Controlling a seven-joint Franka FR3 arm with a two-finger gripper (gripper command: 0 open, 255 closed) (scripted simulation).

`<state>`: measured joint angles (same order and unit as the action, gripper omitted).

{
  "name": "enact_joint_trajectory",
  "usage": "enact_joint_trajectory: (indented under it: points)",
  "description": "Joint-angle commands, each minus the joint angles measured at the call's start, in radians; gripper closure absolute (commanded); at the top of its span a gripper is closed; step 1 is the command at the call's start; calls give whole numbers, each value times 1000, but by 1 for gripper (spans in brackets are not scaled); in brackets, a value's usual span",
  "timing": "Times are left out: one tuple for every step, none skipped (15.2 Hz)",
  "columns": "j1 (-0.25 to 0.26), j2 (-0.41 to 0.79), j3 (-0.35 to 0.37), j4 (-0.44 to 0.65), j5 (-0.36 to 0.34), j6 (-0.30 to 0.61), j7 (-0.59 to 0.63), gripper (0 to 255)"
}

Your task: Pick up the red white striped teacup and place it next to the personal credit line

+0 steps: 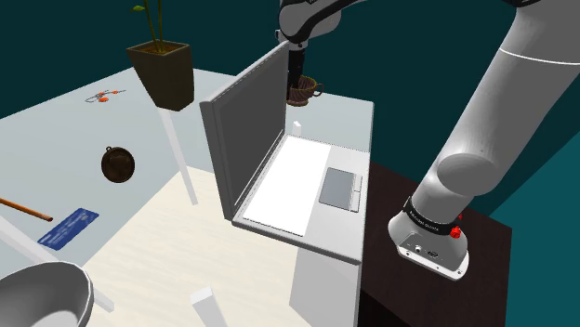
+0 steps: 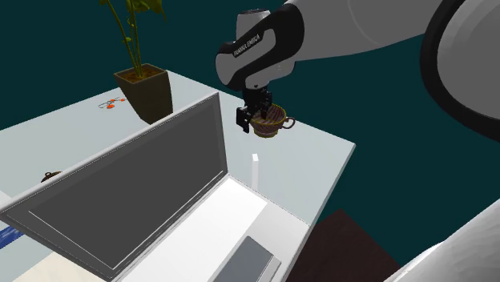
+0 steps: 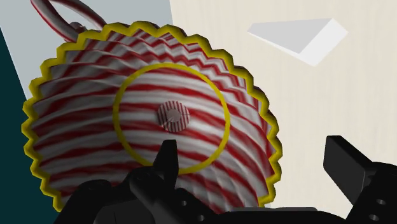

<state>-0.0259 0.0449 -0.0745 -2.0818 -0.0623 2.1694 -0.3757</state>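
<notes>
Fingers (image 3: 167, 162) of the black hand (image 3: 253, 151) stand apart. One is dipped inside the bowl of the teacup (image 3: 146, 108) and the other is outside its wall, so a stretch of the scalloped yellow rim lies between them. Neither pad plainly presses the wall, so I judge the cup not yet gripped. Its loop handle (image 3: 60, 16) is on the side away from the fingers; in the second exterior view it points to about three o'clock. The red-and-white striped cup (image 1: 303, 90) is at the far edge of the pale surface (image 1: 344, 121), at roughly twelve o'clock from the open laptop (image 1: 297, 181). Whether its foot rests there I cannot tell. The blue card (image 1: 68, 228) lies well apart, at about eight o'clock from the cup in the shoulder view, beyond the laptop. The cup is likely light, stiff and brittle, and perhaps slick. A pinch across the wall opposite the handle suits it, set deep below the rim and closed gently. The fluted wall should give some purchase, but a cup held by one side may tip.
</notes>
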Motion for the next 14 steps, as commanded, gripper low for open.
enact_joint_trajectory:
  points:
    - [0,0,0,0,0,1,0,0]
    - [0,0,0,0,0,1,0,0]
    - [0,0,0,0,0,1,0,0]
    - [0,0,0,0,0,1,0,255]
    - [0,0,0,0,0,1,0,255]
    - [0,0,0,0,0,1,0,255]
    - [0,0,0,0,0,1,0,255]
    - [0,0,0,0,0,1,0,255]
    - [0,0,0,0,0,1,0,255]
    - [0,0,0,0,0,1,0,255]
    - [0,0,0,0,0,0,0,255]
    - [0,0,0,0,0,0,0,255]
    - [0,0,0,0,0,1,0,255]
    - [0,-5,0,7,0,-12,0,255]
